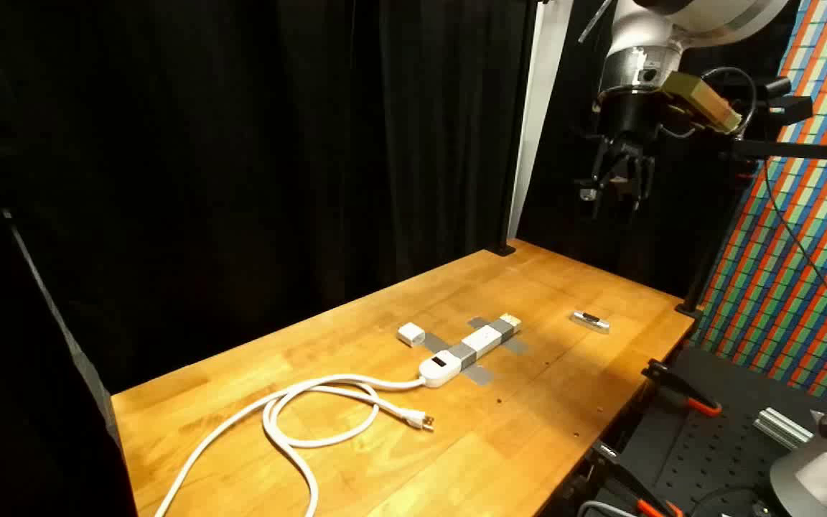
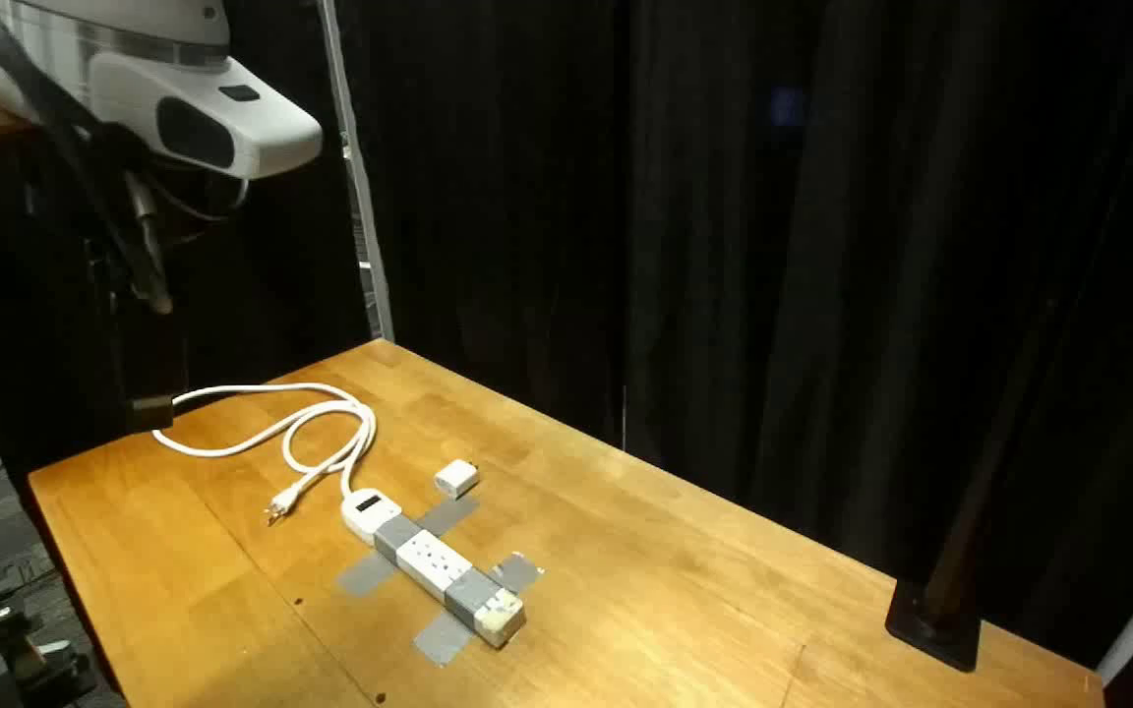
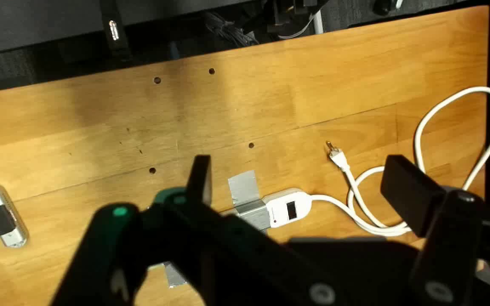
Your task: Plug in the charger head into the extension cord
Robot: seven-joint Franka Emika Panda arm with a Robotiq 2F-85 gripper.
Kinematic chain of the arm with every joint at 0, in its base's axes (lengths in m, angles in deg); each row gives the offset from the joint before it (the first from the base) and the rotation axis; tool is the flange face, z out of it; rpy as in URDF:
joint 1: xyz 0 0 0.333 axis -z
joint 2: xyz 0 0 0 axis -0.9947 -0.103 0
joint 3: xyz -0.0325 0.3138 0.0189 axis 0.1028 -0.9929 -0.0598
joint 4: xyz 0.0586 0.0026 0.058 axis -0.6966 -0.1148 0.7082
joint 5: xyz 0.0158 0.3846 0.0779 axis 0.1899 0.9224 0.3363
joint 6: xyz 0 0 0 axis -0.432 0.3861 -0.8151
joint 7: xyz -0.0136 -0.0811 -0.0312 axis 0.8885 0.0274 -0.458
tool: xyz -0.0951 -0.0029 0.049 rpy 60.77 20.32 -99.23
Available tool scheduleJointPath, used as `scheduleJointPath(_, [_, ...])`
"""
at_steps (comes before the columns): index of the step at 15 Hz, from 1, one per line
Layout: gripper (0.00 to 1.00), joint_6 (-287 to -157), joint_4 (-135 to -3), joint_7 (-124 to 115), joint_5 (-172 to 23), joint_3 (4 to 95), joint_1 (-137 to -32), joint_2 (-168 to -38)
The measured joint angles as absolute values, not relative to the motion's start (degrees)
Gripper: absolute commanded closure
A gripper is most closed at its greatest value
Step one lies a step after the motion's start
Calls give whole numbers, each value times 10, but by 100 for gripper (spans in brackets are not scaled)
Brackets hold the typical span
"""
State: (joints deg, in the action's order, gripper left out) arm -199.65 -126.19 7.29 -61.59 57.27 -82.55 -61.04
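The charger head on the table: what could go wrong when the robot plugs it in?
The charger head lies untaped, so the open gripper might nudge it away. Its prongs seem to point sideways while the sockets face up; turning it could misalign them. Grey tape crosses the extension cord; a hard push might loosen it.

- Warm, bright light from above on the worktop (image 1: 528, 287), below the hand (image 1: 615, 203), in both exterior views.
- Black curtains (image 1: 421, 143) beside and behind the hand, so dim that its dark outline half melts into them.
- A sharp glint on the metal ring (image 1: 639, 68) just above the hand.
- In the wrist view, the hand dark, blurred and green-tinged in places; soft shadows on the better-focused worktop beyond it.
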Motion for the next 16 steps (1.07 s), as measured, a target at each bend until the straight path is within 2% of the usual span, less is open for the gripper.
scheduleJointPath(12, [0, -1996, -1262, 73, -616, 571, -824, -611])
scheduleJointPath(14, [0, -2035, -1266, 73, -610, 566, -823, -613])
scheduleJointPath(16, [0, -2129, -1277, 73, -584, 555, -825, -623])
